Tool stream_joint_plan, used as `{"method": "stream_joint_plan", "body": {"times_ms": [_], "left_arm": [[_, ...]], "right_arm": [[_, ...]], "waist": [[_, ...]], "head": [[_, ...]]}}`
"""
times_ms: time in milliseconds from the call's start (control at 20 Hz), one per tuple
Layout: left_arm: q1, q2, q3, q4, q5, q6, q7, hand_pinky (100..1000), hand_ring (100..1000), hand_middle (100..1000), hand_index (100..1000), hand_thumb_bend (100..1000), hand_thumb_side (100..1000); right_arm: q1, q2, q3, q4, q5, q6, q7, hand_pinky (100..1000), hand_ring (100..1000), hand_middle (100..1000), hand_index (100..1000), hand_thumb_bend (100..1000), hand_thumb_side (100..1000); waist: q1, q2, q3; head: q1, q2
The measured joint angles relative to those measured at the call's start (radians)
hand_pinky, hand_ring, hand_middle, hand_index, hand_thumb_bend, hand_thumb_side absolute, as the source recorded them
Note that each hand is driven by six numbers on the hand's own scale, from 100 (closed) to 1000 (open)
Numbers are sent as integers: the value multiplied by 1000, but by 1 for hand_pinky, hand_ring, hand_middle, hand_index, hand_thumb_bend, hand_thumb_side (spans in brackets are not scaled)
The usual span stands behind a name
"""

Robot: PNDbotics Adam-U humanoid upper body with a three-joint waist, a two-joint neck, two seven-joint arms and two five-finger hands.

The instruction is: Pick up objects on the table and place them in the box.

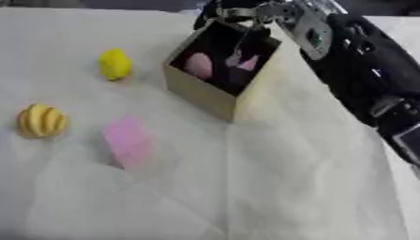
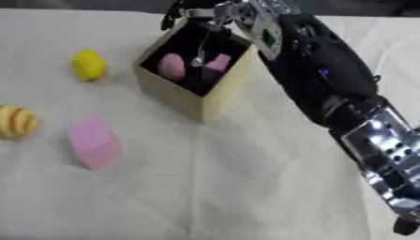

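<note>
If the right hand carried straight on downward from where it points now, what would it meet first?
Most likely the pink things already lying inside the box: the right hand hangs over its open top, though depth is unclear.

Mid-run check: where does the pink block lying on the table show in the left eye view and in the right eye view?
Left eye view: the pink block lies left of centre, below the box.
Right eye view: it sits nearer the left edge, again below the box.
Shared landmark: the striped yellow object to the block's left.
</note>
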Motion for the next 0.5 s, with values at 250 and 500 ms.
{"method": "stream_joint_plan", "body": {"times_ms": [250,500], "left_arm": [[-56,39,-16,13,-24,13,-13,736,716,650,788,392,605],[-167,143,-90,89,-88,63,-65,765,739,692,816,429,611]], "right_arm": [[42,-49,-81,-114,-65,14,-75,884,885,673,795,100,207],[139,-156,-198,-238,-140,-19,-152,884,878,656,777,100,176]], "waist": [[15,-7,-6],[35,-14,-25]], "head": [[15,11],[32,26]]}}
